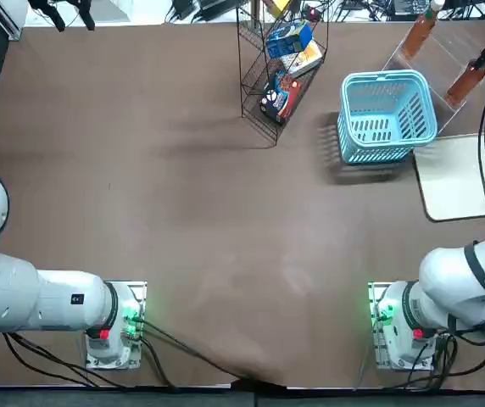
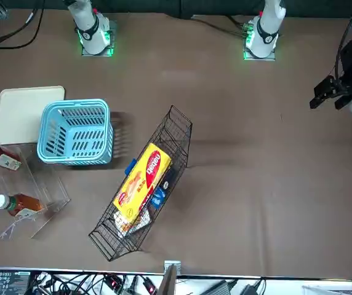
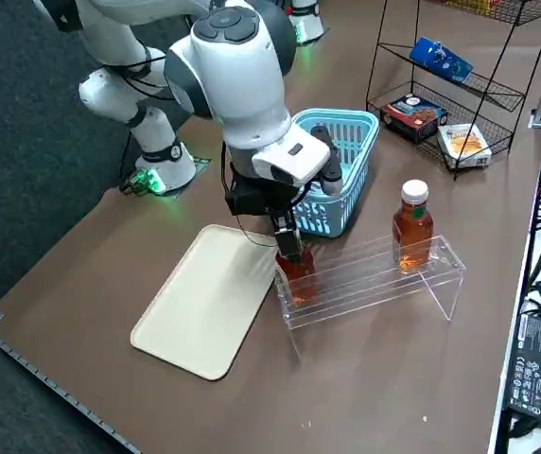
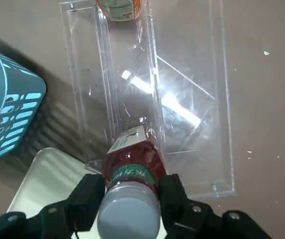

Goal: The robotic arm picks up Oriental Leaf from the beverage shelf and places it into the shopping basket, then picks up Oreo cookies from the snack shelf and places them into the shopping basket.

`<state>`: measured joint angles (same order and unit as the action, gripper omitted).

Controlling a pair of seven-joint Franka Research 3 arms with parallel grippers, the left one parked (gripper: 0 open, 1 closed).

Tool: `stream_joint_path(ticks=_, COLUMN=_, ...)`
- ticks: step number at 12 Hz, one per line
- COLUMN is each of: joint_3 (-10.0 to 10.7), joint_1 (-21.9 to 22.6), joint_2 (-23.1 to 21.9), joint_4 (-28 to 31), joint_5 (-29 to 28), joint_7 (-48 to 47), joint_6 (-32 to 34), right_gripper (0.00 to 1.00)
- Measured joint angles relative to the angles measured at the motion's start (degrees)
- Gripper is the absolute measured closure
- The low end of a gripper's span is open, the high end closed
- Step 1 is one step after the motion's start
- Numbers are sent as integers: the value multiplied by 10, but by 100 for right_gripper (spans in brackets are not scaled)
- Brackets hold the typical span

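Two Oriental Leaf bottles of amber tea stand in the clear beverage shelf [image 3: 375, 276]. My right gripper [image 4: 131, 198] comes down over the one nearer the tray [image 4: 132, 164], and its black fingers [image 4: 90, 199] press both sides of the neck just under the white cap. That bottle [image 3: 297, 270] still stands in the shelf. The other bottle [image 3: 412, 227] stands free at the far end. The turquoise shopping basket [image 3: 351, 119] sits right beside the shelf with nothing in it. The blue Oreo cookies [image 3: 441, 59] lie on an upper tier of the black wire snack shelf [image 1: 276, 76].
A flat cream tray [image 3: 214, 298] lies on the table next to the beverage shelf and the basket. The snack shelf also holds a red-and-dark packet [image 3: 417, 109] and an orange-yellow box [image 2: 145, 178]. Black cables trail from the arm above the tray.
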<state>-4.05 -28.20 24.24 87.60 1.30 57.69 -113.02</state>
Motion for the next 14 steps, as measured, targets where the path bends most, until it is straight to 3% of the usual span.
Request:
stream_joint_path(ticks=5, joint_3=0, joint_1=0, joint_2=-1, joint_4=0, joint_5=1, joint_7=1, joint_6=-2, right_gripper=44)
stream_joint_path(ticks=14, joint_3=-2, joint_1=0, joint_2=-3, joint_4=0, joint_5=1, joint_7=14, joint_6=-1, right_gripper=44)
